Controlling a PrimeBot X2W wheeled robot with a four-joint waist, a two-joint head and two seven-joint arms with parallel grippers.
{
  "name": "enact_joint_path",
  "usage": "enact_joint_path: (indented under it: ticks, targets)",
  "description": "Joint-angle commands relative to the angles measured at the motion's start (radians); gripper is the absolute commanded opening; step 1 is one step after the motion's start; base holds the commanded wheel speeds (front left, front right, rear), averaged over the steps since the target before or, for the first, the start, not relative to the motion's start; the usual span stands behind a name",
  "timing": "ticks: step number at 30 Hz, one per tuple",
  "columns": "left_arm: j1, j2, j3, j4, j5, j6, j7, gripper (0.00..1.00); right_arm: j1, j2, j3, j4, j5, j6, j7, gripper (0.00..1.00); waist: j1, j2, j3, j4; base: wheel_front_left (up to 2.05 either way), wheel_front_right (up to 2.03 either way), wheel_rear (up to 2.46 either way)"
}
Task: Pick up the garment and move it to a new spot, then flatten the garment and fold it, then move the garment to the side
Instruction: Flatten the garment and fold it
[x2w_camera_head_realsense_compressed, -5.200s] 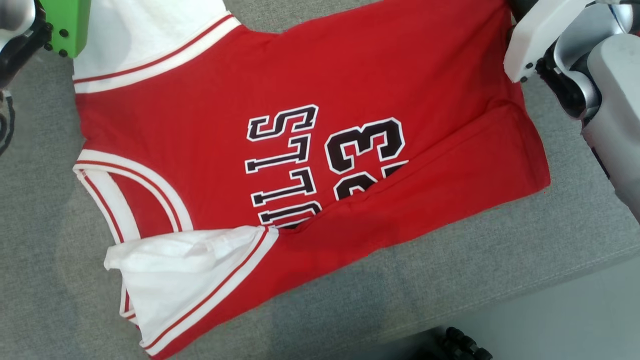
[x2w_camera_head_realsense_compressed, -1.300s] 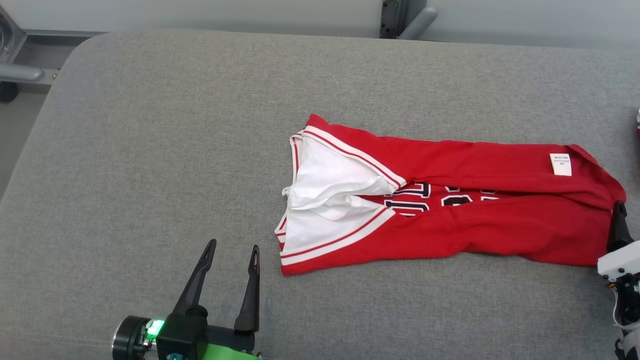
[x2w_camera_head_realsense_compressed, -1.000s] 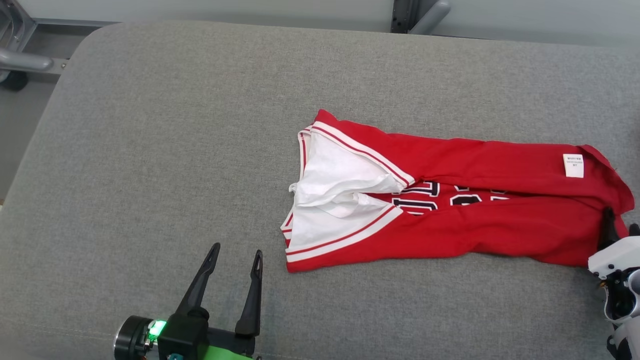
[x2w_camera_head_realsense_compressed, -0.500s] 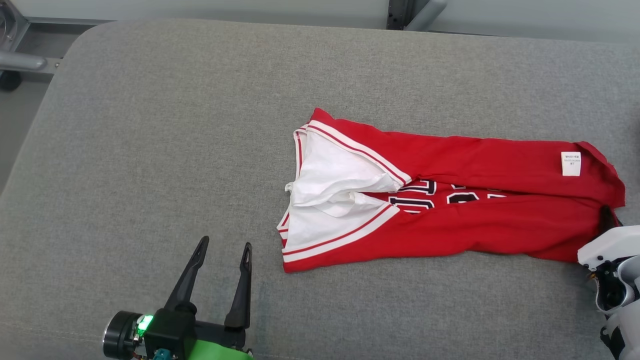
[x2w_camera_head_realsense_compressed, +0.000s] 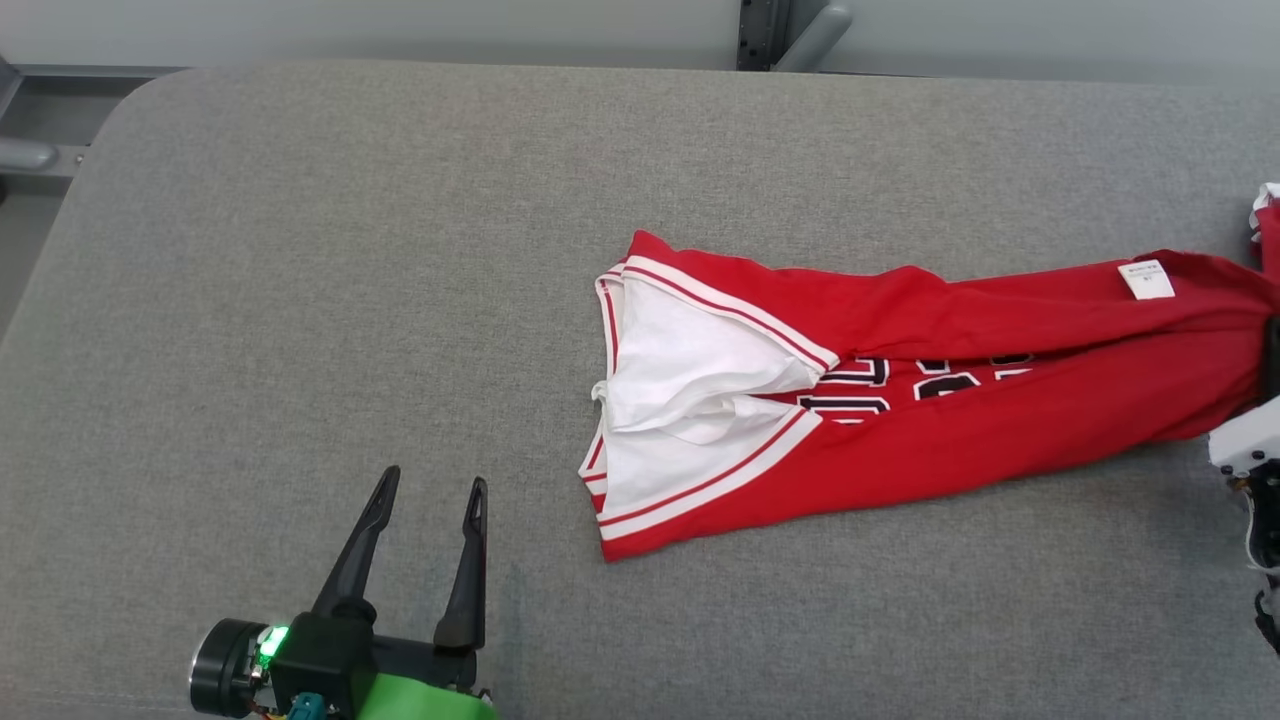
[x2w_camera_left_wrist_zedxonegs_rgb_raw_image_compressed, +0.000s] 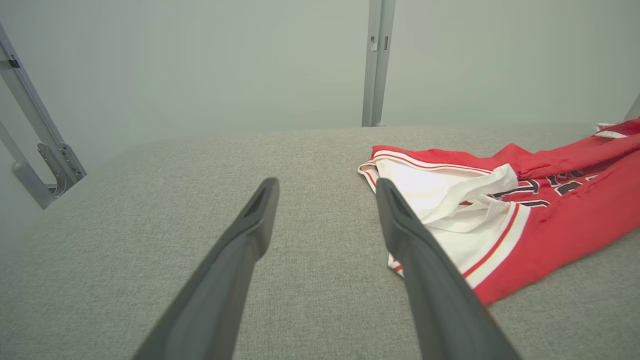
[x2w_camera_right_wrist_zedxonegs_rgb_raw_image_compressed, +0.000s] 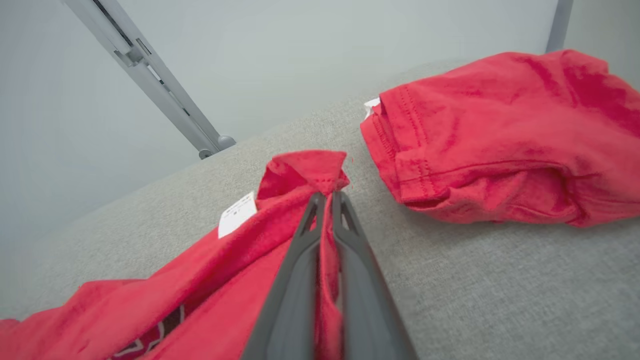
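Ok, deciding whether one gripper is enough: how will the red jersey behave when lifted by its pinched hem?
Probably floppy: the jersey creases and sags away from the right gripper shut on its hem. Likely light, as that thin pinch holds it. Its white end would probably drag on the cushion.

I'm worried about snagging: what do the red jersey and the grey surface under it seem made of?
Red jersey: soft matte knit cloth, perhaps cotton or a blend; it creases, drapes limply and shows stitched hems.
Grey surface: woven upholstery fabric, likely over padding; flecked matte weave, rounded corner, seam along the front edge.
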Motion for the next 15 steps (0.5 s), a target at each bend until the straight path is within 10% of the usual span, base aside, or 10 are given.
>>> enact_joint_path:
  ticks: [1, 15]
  targets:
    - [0.011, -0.004, 0.008, -0.002, 0.009, -0.002, -0.003, 1.0, 0.013, 0.001, 0.013, -0.038, 0.012, -0.002, 0.007, 0.0, 0.0, -0.0001, -0.001, -0.007, 0.0, 0.0, 0.0]
    - [0.001, -0.019, 0.023, 0.014, 0.026, -0.033, -0.003, 1.0, -0.012, 0.141, 0.181, -0.385, -0.068, -0.001, 0.112, 0.0, 0.0, -0.0001, -0.011, 0.029, 0.0, 0.0, 0.0]
